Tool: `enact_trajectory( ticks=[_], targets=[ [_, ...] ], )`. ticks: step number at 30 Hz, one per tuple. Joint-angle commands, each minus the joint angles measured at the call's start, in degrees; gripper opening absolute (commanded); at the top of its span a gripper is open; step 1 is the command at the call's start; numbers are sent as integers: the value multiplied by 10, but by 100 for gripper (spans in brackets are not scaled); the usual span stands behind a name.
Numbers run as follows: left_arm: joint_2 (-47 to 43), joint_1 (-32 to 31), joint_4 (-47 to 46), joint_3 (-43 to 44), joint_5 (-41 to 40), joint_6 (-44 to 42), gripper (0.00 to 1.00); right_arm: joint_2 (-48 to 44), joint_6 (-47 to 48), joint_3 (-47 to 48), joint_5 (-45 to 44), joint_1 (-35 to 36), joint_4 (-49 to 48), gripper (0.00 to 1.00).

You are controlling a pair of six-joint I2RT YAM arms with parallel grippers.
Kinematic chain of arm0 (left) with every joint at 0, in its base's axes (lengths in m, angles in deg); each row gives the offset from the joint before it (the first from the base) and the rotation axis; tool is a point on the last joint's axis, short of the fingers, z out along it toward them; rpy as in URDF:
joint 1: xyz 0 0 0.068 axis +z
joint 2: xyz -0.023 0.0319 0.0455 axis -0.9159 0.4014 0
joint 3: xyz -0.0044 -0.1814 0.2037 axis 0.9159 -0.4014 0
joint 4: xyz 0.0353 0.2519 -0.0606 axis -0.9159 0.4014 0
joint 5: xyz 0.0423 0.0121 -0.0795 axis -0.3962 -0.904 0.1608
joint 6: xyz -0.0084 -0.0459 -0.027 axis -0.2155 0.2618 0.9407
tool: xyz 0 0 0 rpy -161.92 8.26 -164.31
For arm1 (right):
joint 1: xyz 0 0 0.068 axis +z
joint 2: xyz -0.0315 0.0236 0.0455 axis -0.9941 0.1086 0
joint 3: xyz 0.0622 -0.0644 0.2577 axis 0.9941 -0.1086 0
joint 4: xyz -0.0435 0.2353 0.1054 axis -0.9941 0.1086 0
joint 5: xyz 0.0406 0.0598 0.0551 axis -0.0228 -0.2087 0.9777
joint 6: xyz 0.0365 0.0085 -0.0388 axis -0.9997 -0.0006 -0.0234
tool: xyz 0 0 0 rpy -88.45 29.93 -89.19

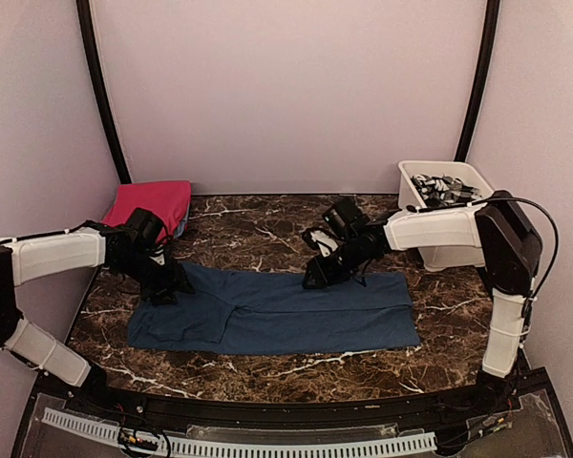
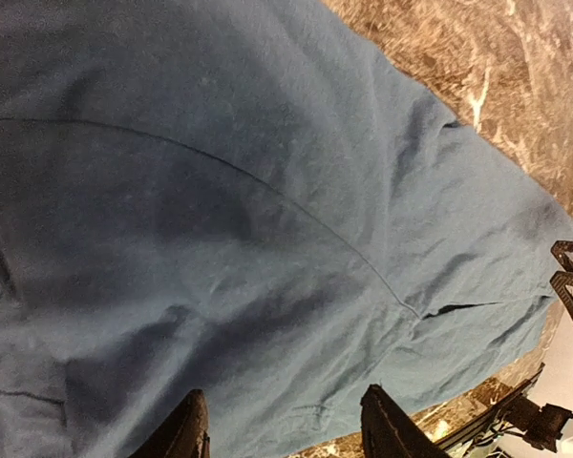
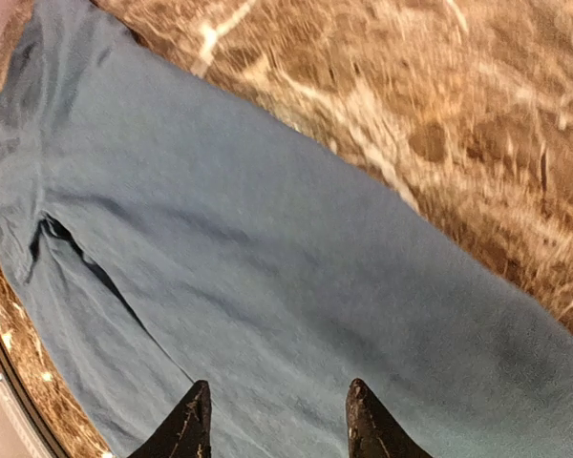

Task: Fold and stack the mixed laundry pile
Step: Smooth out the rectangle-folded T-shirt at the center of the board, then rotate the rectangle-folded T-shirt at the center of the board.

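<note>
**Top view**
- Navy-blue garment (image 1: 286, 313): spread flat and lengthwise on the marble table (image 1: 267, 234), toward the front.
- Left gripper (image 1: 169, 286): at the garment's far-left corner.
- Right gripper (image 1: 320, 275): at the garment's far edge, near the middle.
- Magenta-pink garment (image 1: 151, 203): folded in the back-left corner, a small gap from the blue one.
- White tub (image 1: 407, 186): back right, with grey-and-white patterned cloth (image 1: 444, 188) inside.

**Left wrist view**
- Left gripper (image 2: 286, 434): jaws parted, nothing between them.
- Navy-blue garment (image 2: 267, 219): fills the view beneath, with a curved seam running across it. Whether the tips touch it I cannot tell.

**Right wrist view**
- Right gripper (image 3: 277, 429): jaws parted and empty.
- Navy-blue garment (image 3: 267, 277): lies smooth below them, with bare marble beyond its edge.
</note>
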State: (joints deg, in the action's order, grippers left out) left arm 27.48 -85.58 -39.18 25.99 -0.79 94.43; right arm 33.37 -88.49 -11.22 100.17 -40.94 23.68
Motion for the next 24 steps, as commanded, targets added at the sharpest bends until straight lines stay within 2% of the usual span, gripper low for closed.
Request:
enact_trajectory(
  ticks=[1, 9, 14, 17, 24],
  targets=[
    [71, -12, -52, 10, -19, -16, 52, 5, -11, -45, 2, 4, 5, 45],
    [197, -17, -77, 54, -24, -39, 48, -22, -67, -159, 27, 9, -38, 43],
    [273, -39, -81, 117, -17, -51, 45, -51, -113, -216, 35, 36, -59, 43],
    [317, -51, -71, 181, -14, -64, 43, -68, -145, -241, 31, 70, -65, 43],
    [448, -82, -27, 346, -5, -115, 42, -97, -245, -277, 14, 195, -71, 43]
  ],
)
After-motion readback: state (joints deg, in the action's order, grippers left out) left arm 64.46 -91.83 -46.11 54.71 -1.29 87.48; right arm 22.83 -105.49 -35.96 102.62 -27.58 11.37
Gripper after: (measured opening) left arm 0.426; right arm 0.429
